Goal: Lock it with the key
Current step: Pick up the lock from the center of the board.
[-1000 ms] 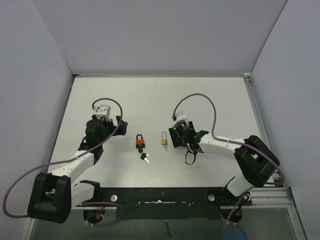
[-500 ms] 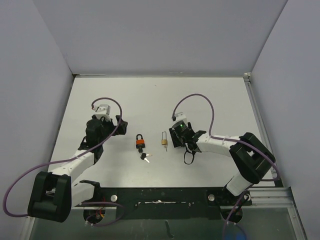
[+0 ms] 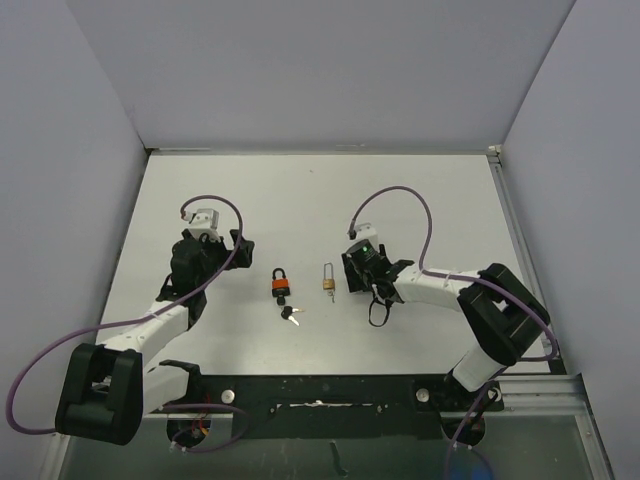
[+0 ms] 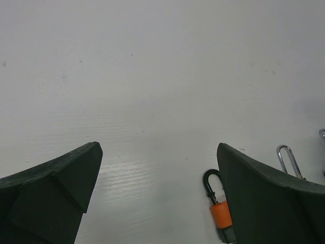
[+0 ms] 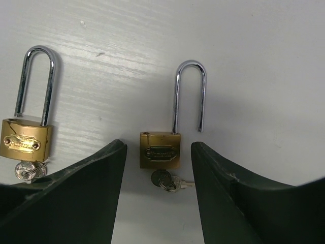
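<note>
Open padlock sits on the bench dead between my right fingers, key in its base; they're spread wide to straddle the body, I'd say. Left fingers spread too, parked aside

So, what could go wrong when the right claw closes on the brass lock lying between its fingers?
1. The brass lock lies flat on the smooth table inside the open right claw. Closing may push it along instead of gripping it.
2. The key at its bottom edge is close to the claw and could be knocked.
3. A second brass lock lies close beside the claw and may be bumped.
</note>
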Robot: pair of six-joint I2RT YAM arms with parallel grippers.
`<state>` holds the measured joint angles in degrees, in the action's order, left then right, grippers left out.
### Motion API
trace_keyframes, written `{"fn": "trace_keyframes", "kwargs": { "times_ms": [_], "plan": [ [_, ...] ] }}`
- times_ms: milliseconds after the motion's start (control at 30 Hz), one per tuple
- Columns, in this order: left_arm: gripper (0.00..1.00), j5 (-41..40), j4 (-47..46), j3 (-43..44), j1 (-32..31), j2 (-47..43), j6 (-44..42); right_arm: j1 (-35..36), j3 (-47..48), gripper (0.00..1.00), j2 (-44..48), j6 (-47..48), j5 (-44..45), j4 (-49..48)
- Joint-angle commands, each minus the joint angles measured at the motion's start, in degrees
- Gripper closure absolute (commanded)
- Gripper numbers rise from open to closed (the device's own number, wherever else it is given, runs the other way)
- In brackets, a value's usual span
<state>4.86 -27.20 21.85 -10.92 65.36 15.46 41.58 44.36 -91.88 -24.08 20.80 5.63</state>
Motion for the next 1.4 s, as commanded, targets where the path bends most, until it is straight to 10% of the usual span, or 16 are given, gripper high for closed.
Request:
{"fn": "trace_keyframes", "kwargs": {
  "times_ms": [0, 1100, 1367],
  "plan": [
    [0.02, -0.73, -3.91, 0.13, 0.11, -1.25, 0.18, -1.49, -0.65, 0.45, 1.17, -2.35, -0.46, -3.11],
    [0.02, -4.91, -2.34, -0.31, 0.55, -2.07, 0.43, -0.21, 0.27, 0.49, -1.64, -2.46, -0.99, 3.98],
    [0.02, -5.09, -2.16, -0.32, 0.70, -2.28, 0.68, 1.65, 1.78, 0.74, -3.89, -3.47, 0.51, 6.90]
  ]
}}
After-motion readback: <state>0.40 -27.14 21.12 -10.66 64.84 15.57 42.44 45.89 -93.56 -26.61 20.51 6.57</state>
